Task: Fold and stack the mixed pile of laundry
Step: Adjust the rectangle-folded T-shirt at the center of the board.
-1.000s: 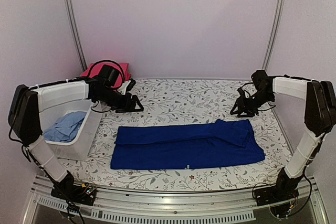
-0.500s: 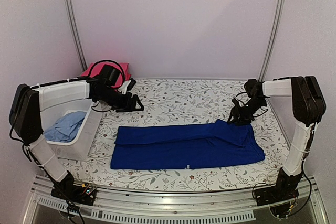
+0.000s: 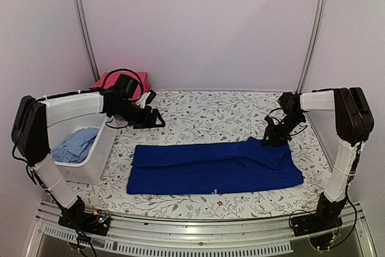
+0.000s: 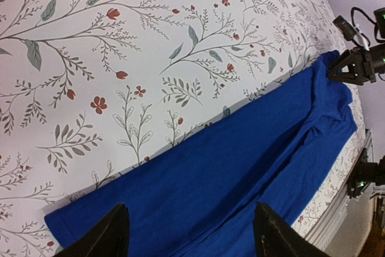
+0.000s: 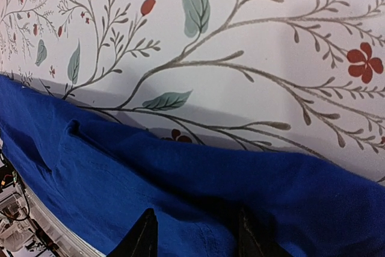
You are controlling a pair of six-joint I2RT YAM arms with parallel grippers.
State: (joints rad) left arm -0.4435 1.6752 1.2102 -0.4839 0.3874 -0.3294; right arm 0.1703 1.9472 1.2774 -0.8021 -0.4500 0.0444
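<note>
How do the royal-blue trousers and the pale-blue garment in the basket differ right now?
The royal-blue trousers lie spread flat on the table; the pale-blue garment sits crumpled in the white basket. The trousers are deep blue, the garment washed-out. The right hand is at the trousers' far right corner; no hand is at the garment. Both are plain cloth.

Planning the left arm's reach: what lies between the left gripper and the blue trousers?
Only bare floral table cover lies between the left gripper and the royal-blue trousers, nothing else. The top view shows it; the left wrist view agrees.
</note>
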